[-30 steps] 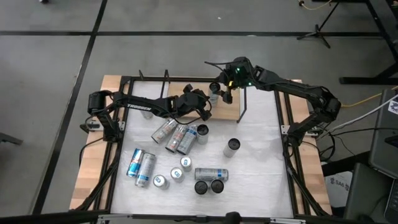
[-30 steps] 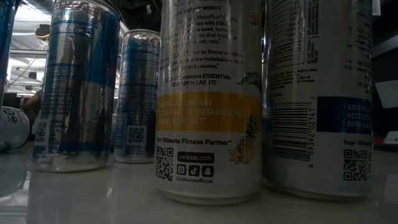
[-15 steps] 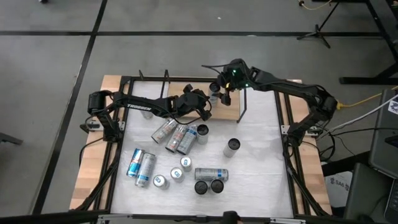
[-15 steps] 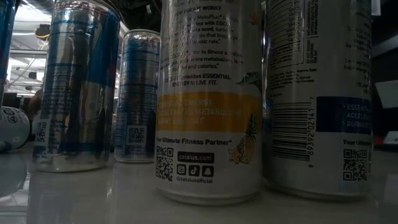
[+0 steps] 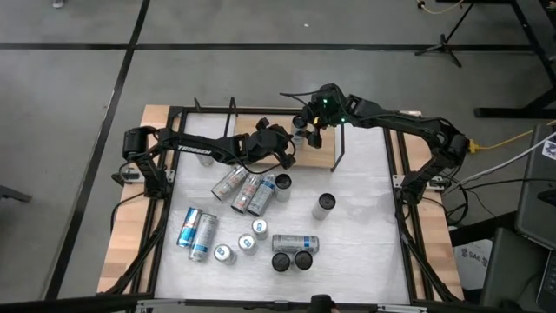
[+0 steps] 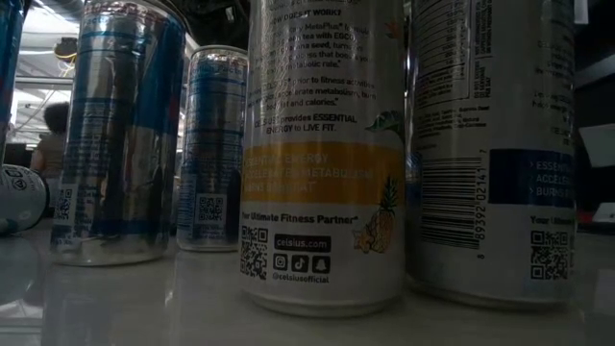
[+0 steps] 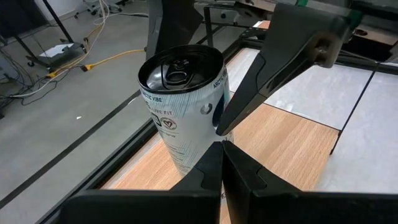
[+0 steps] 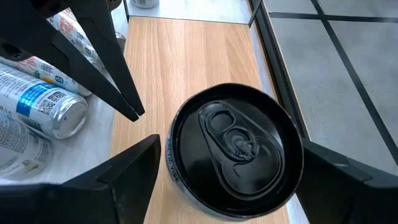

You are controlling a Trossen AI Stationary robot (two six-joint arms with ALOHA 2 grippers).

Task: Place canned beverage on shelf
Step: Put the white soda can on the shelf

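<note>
Right wrist view: white, black-topped aluminium can [image 8: 235, 152] upright on the light-brown wooden shelf [image 8: 186, 62], my right gripper [image 8: 227, 171] spread wide around it, left gripper [image 7: 222, 163] shut nearby; placement apparently done, next close on the can again and shift it a little.

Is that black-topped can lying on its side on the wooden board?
No, the black-topped can stands upright on the wooden shelf, its pull-tab top facing up.

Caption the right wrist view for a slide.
Right hand open around a black-topped can standing on the wooden shelf.
</note>
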